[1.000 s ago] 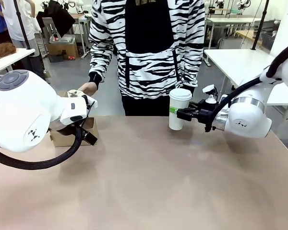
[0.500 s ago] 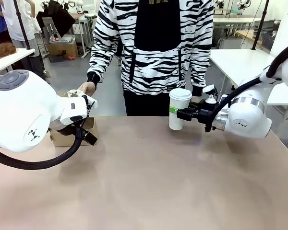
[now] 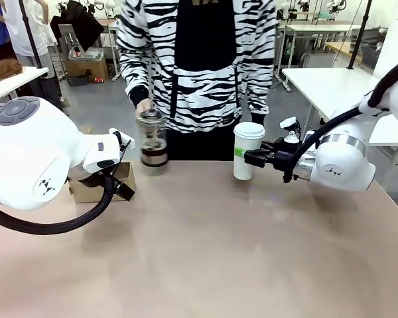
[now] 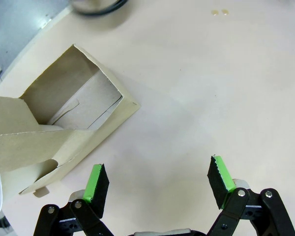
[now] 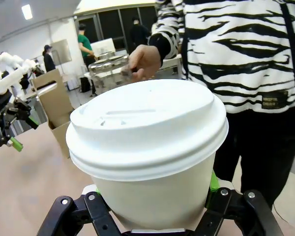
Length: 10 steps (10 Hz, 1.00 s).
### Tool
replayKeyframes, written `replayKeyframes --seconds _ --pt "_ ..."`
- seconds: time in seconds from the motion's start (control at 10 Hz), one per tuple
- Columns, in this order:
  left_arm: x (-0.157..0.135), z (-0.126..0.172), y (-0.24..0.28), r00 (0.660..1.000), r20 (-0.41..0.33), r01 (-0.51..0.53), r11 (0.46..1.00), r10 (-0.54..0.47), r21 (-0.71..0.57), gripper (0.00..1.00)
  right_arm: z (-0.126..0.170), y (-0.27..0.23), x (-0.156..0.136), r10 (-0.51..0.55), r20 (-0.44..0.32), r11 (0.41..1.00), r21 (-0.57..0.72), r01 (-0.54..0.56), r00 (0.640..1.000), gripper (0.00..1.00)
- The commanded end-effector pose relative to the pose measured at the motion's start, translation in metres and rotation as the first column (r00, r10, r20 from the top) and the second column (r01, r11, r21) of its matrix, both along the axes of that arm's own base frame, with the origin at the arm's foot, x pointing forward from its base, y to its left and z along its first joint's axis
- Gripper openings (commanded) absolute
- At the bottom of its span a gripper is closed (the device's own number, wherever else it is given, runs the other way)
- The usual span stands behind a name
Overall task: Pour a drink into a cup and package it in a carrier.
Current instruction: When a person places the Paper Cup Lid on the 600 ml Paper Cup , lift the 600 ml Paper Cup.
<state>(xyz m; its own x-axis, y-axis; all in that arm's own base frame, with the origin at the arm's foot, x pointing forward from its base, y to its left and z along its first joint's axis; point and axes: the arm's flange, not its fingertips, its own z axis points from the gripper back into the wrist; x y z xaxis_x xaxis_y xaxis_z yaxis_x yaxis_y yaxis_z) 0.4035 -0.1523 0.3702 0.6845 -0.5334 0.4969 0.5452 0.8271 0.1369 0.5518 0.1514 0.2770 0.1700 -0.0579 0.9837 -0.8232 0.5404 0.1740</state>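
Front view, right claw: my right claw [image 3: 249,157] is clamped on the cup [image 3: 247,140] partway up its side; the cup has its lid [image 3: 249,130] on and its base at or just above the table [image 3: 205,252].
Front view, jar: well off to the left of that claw, the person's hand [image 3: 144,106] holds a glass jar [image 3: 152,139] from above, a little dark drink [image 3: 154,158] low inside it.
Front view, carrier: the carrier [image 3: 86,192] sits just behind my left wrist, well apart from the cup.
Left wrist view, left claw: my left claw [image 4: 159,179] is spread wide and has hold of nothing, bare table between the pads.
Left wrist view, carrier: the carrier [image 4: 64,132] lies ahead of one finger and off to that side, top open, handle tab leaning across it.
Right wrist view, cup: the cup fills the space between my fingers, green pads pressed on both sides.
Right wrist view, beyond the claw: the hand [image 5: 142,61] and jar [image 5: 108,71] lie past the lid, with the carrier [image 5: 56,105] farther off to one side.
Step in hand: I judge the pouring is done, since the lid is on; packing comes next.
Next move: I would lift the cup upright, cross to the carrier and lower it squarely into its open, straight-sided compartment, perhaps steadying the box with my left claw.
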Motion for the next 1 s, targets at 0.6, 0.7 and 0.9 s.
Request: replayKeyframes --seconds 0.6,0.7,0.9 --pt "0.000 0.000 0.000 1.000 0.000 0.000 1.000 0.000 -0.003 1.00 0.024 0.003 0.000 -0.027 0.013 1.000 -0.013 0.027 1.000 0.80" --pt "0.000 0.000 0.000 1.000 0.000 0.000 1.000 0.000 -0.003 1.00 0.052 0.008 0.000 -0.040 -0.002 0.999 -0.026 0.040 0.999 0.80" --pt "0.000 0.000 0.000 1.000 0.000 0.000 1.000 0.000 -0.003 1.00 0.114 0.015 -0.013 -0.054 -0.006 0.999 -0.007 0.054 0.999 0.80"
